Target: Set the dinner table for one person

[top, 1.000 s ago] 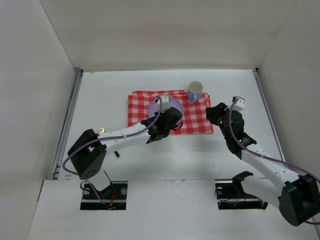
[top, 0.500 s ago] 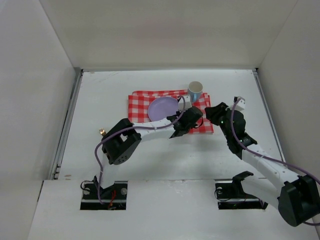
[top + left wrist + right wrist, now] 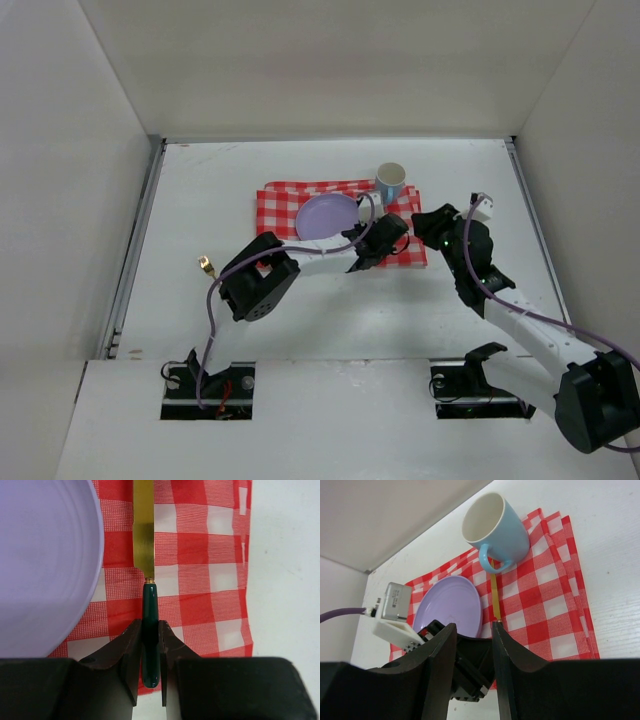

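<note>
Left gripper (image 3: 150, 630) clenched on knife (image 3: 144, 555): jaws pinch the dark green handle low down, gold blade pointing away from the wrist. Knife runs just right of plate (image 3: 45, 555), parallel to its rim, not touching it. Whether the blade rests on the cloth (image 3: 200, 580) or hangs just above it, cannot tell.

Plate lilac, round, lying flat on the red-and-white checked cloth. Cloth reaches out on every side of the plate; more of it shows to the right.

Mug (image 3: 495, 527) pale blue, white inside, upright, beyond the plate and to its right, on the cloth's far corner. Handle turned toward the knife; from the right wrist view the blade tip sits under the handle.

Right gripper (image 3: 472, 630) released, fingers apart, nothing between them. Hovers further right of the plate than the knife, near the cloth's right edge, facing the left gripper.

Bench (image 3: 220, 180) white, matte; lies under the cloth and plate and spreads wide all round the plate.
</note>
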